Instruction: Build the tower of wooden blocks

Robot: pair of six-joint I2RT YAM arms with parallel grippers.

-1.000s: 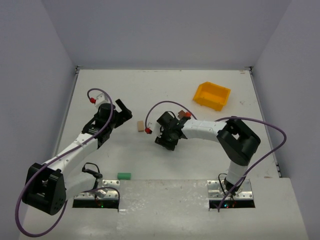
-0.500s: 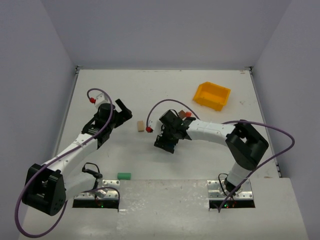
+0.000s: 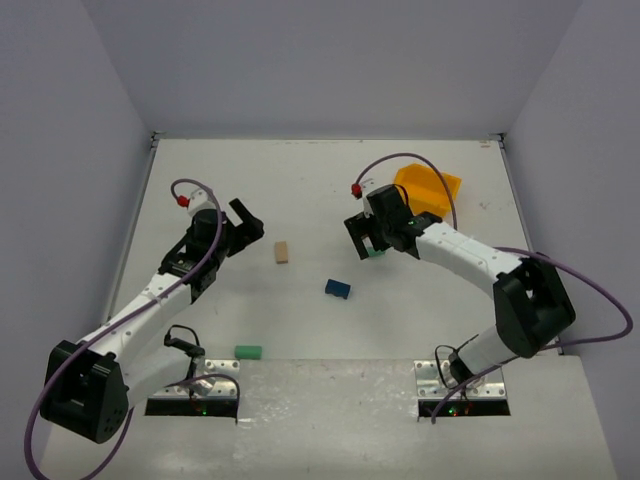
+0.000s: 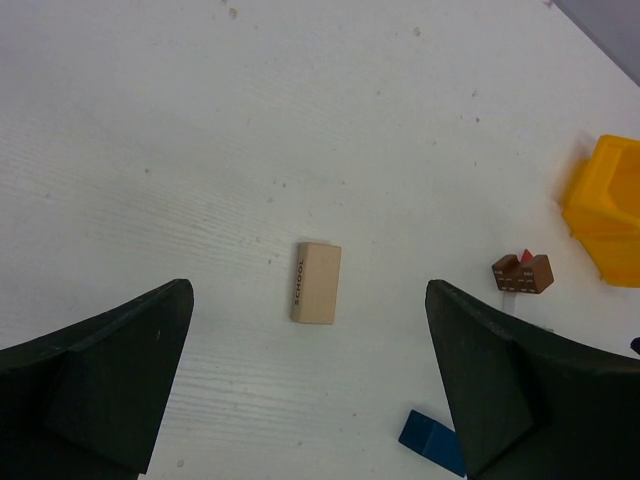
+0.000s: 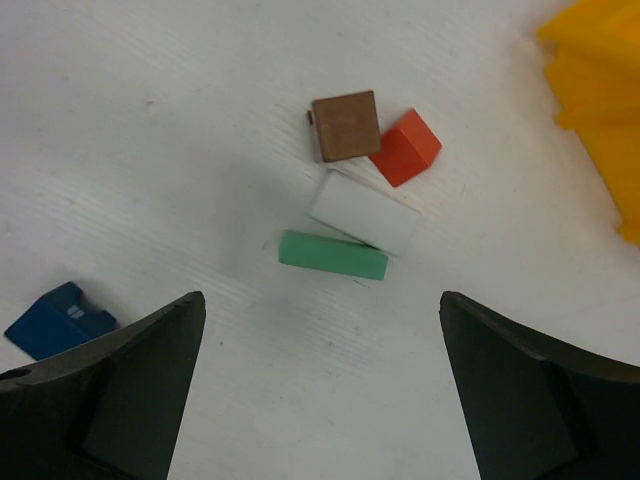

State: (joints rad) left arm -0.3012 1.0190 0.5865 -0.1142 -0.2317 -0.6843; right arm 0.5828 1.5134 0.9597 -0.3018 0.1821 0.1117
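A cluster of small blocks lies below my open right gripper (image 5: 320, 395): a brown block (image 5: 346, 125), a red block (image 5: 405, 148), a white block (image 5: 364, 213) and a green block (image 5: 333, 254), all touching. I cannot tell whether they are stacked. A blue block (image 5: 58, 320) lies apart to the left, in the overhead view (image 3: 337, 289) at mid-table. A tan block (image 4: 316, 283) lies flat ahead of my open left gripper (image 4: 310, 400), nothing between its fingers. In the overhead view the right gripper (image 3: 366, 240) hovers over the cluster; the left gripper (image 3: 250, 222) is left of the tan block (image 3: 282, 252).
A yellow bin (image 3: 435, 186) stands at the back right, just behind the right arm, and shows at the right edge of both wrist views (image 5: 600, 90). Another green block (image 3: 248, 351) lies near the front edge by the left arm's base.
The right gripper opened, left the blue block on the table mid-way, and swung back and right toward the bin. The left arm has barely moved.
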